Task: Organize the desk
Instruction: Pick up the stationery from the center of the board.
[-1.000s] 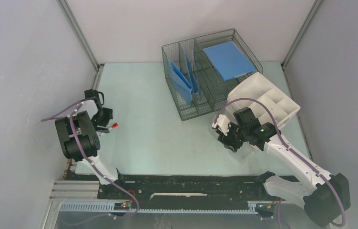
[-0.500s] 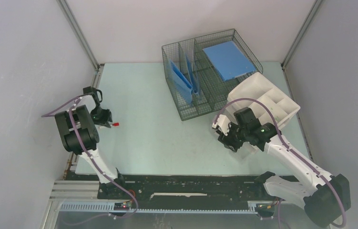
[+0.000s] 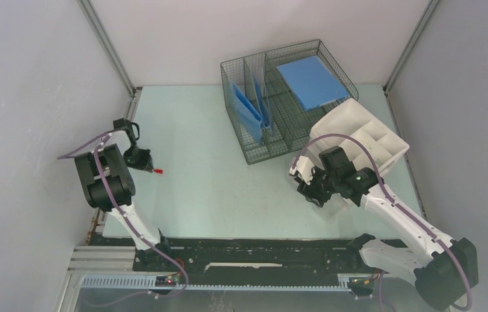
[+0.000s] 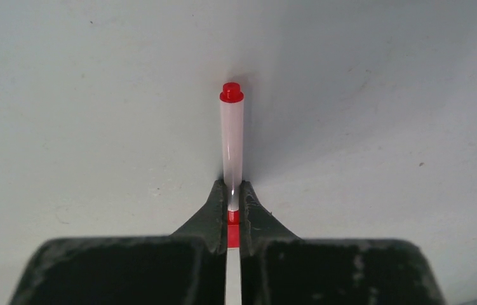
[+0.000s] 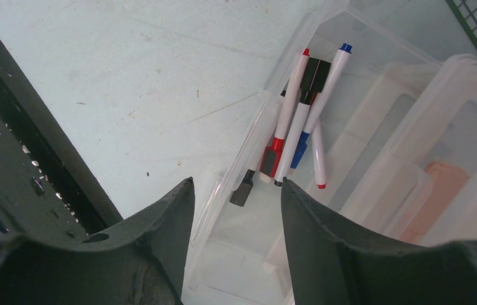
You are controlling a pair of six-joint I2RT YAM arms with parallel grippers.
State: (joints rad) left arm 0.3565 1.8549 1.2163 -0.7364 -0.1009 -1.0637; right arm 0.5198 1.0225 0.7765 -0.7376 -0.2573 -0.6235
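Left wrist cam: left gripper (image 4: 232, 198) pinched tight on the red-capped pen (image 4: 232, 143) at frame centre on the desk (image 4: 96, 95), likely bound for the pen tray (image 5: 362, 76) under the right gripper (image 5: 235, 185), whose jaws are spread.

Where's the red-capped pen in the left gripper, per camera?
Top external: red-capped pen at far left, poking out of the left gripper.
Left wrist: centre frame, pinched between shut jaws.
Right wrist: not in it.
Shared landmark: the pale green desk, under everything in all three.
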